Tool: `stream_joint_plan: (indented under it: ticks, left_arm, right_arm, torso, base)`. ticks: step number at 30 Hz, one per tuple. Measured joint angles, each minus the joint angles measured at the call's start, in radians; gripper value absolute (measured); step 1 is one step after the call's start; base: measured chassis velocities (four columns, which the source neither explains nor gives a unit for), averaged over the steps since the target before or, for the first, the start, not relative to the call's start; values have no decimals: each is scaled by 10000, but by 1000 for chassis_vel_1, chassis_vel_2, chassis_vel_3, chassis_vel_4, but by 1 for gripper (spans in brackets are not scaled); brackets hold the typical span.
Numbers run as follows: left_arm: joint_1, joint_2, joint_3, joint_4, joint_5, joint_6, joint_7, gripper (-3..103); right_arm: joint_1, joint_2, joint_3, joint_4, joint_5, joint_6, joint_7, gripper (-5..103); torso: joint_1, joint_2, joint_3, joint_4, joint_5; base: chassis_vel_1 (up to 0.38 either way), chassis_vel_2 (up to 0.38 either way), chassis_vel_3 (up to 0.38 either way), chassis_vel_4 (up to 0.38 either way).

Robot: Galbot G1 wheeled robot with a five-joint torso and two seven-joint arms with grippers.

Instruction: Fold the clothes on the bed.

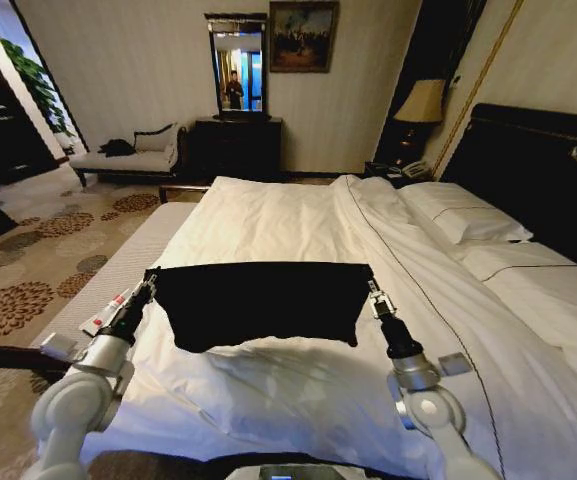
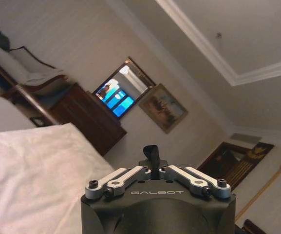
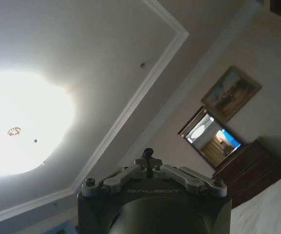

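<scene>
the room is dimly lit; strong glare is thrown by a ceiling light (image 3: 18, 126), edges are bent by the wide lens, and wrist views are softly blurred.

Black T-shirt (image 1: 258, 300) on a white duvet (image 1: 298, 215); brown floral medallions pattern the beige carpet (image 1: 38, 255).

Head downward over bed (image 1: 298, 215); wrists ceilingward.

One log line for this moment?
left gripper: shut on T-shirt corner | right gripper: shut on opposite corner | T-shirt: stretched between, lifted over bed
</scene>
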Motion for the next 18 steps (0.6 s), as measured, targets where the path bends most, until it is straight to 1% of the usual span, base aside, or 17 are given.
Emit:
stream_joint_plan:
  ticks: [2,3,4,5,7,8,9,10,11,12,13,14,15,16,17,18]
  left_arm:
    - [335,19,-211,-729,-122,0,-165,2]
    - [335,19,-211,-729,-122,0,-165,2]
    - [442,71,-348,-971,-256,6,-238,2]
    - [577,238,-702,-1210,-664,65,-490,2]
    - [556,476,-1039,-1280,-1094,232,-881,2]
    - [442,638,-1079,-1284,-1185,360,-1067,2]
    - [442,638,-1079,-1284,-1185,360,-1067,2]
    - [241,794,-912,-1152,-1107,477,-1185,2]
    - [-22,928,-583,-713,-858,635,-1296,2]
    - [-200,1004,-327,-362,-685,726,-1323,2]
    - [-200,1004,-327,-362,-685,726,-1323,2]
    - [-529,1113,79,341,-499,886,-1351,2]
    - [-1046,1210,649,1434,-273,1022,-1362,2]
    - [-1455,1253,1053,2205,-58,1065,-1360,2]
    - [-1455,1253,1053,2205,-58,1065,-1360,2]
    - [-2056,1269,1609,3176,262,1084,-1329,2]
  right_arm:
    - [-442,-44,162,659,-277,46,682,0]
    - [-442,-44,162,659,-277,46,682,0]
    - [-605,-85,209,955,-355,46,1023,0]
    - [-817,-205,267,1563,-470,-36,1869,0]
    - [-706,-405,252,2148,-503,-481,3491,0]
    - [-365,-588,138,2322,-338,-878,4638,0]
    - [-365,-588,138,2322,-338,-878,4638,0]
    - [107,-817,-14,2244,-8,-1289,5587,0]
    - [643,-1096,-211,1823,313,-1661,6295,0]
    - [1017,-1278,-402,1399,467,-1859,6607,0]
    - [1017,-1278,-402,1399,467,-1859,6607,0]
    - [1646,-1533,-792,577,619,-2096,6892,0]
    - [2410,-1766,-1385,-582,792,-2289,7019,0]
    - [3040,-1857,-1878,-1524,894,-2396,7034,0]
    - [3040,-1857,-1878,-1524,894,-2396,7034,0]
    - [3736,-1878,-2420,-2533,949,-2473,7008,0]
  torso:
    - [0,0,1,0,3]
    - [0,0,1,0,3]
    - [0,0,0,1,3]
    - [-1,0,0,-1,6]
    - [-2,1,-1,-1,0]
    - [-2,1,-1,-1,-2]
    - [-2,1,-1,-1,-2]
    - [-2,2,-1,3,5]
    - [-3,1,-1,2,2]
    - [-2,1,1,2,-3]
    - [-2,1,1,2,-3]
    - [-1,0,2,1,3]
    - [1,-1,3,1,4]
    - [2,-3,5,1,3]
    - [2,-3,5,1,3]
    - [3,-4,6,3,2]
  base:
    - [0,0,0,0]
    - [0,0,0,0]
    - [0,0,0,0]
    - [0,0,0,0]
    - [0,0,0,0]
    - [0,0,0,0]
    - [0,0,0,0]
    - [0,0,0,0]
    - [0,0,0,0]
    - [0,0,0,0]
    - [0,0,0,0]
    - [0,0,0,0]
    - [0,0,0,0]
    - [0,0,0,0]
    - [0,0,0,0]
    - [0,0,0,0]
